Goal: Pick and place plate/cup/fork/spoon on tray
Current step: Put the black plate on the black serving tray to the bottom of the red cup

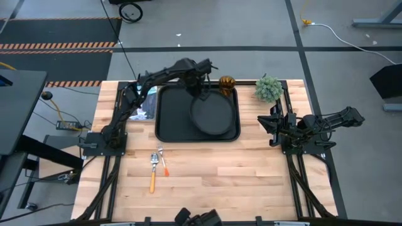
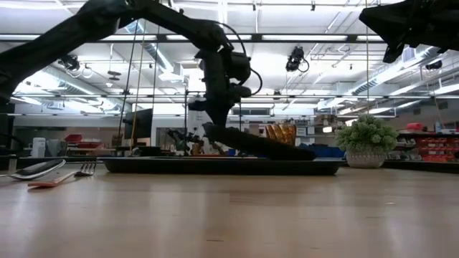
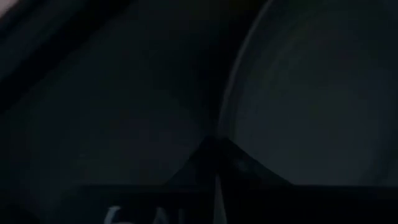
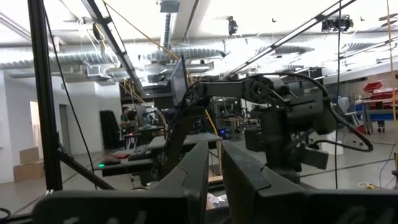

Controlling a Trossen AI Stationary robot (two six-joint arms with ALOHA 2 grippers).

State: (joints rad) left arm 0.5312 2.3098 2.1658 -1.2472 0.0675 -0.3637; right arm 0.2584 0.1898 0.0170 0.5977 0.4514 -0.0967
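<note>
The black tray (image 1: 168,122) lies at the table's far middle; it also shows in the low view (image 2: 143,165). The round black plate (image 1: 210,116) is over its right half, tilted. My left gripper (image 1: 200,88) reaches over the tray's far edge and is shut on the plate. The amber cup (image 1: 226,82) stands in the tray at its far-right corner. The fork (image 1: 164,164) and the spoon (image 1: 152,176) lie side by side on the table near the tray's front. My right gripper (image 1: 273,122) waits at the table's right, fingers close together, empty. My left gripper pinches the plate's rim (image 3: 225,127) at its far-left part between its two fingers, coming from above and pointing down. The plate (image 2: 258,145) is tilted. Its held end (image 2: 213,130) is raised and its opposite end (image 2: 305,153) rests on the tray.
A green potted plant (image 1: 269,88) stands at the far right, next to the cup. A blue-and-white flat thing (image 1: 148,103) lies beside the tray's left edge under the left arm. Bare wooden table stretches along the near side, right of the cutlery.
</note>
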